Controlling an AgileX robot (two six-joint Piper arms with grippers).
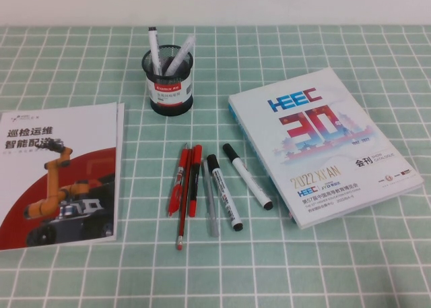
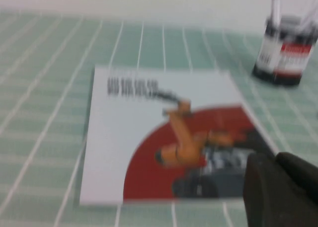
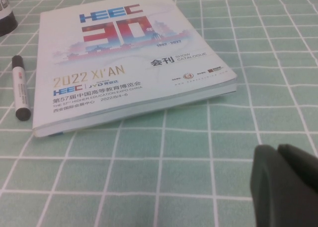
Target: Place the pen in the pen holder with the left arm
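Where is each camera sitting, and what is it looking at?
High view: raised on the robot's side, looking down at the pens, pen holder and both booklets; no arm shows.
Left wrist view: low over the robot-picture booklet; left end effector at the corner.
Right wrist view: low by the HEEC catalogue; right end effector at the corner.
All show the holder.

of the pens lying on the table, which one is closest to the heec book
The slim white marker with a black cap, rightmost in the row, lying diagonally beside the book. The thicker labelled marker and red pens lie further left. Neither pincer is near it.
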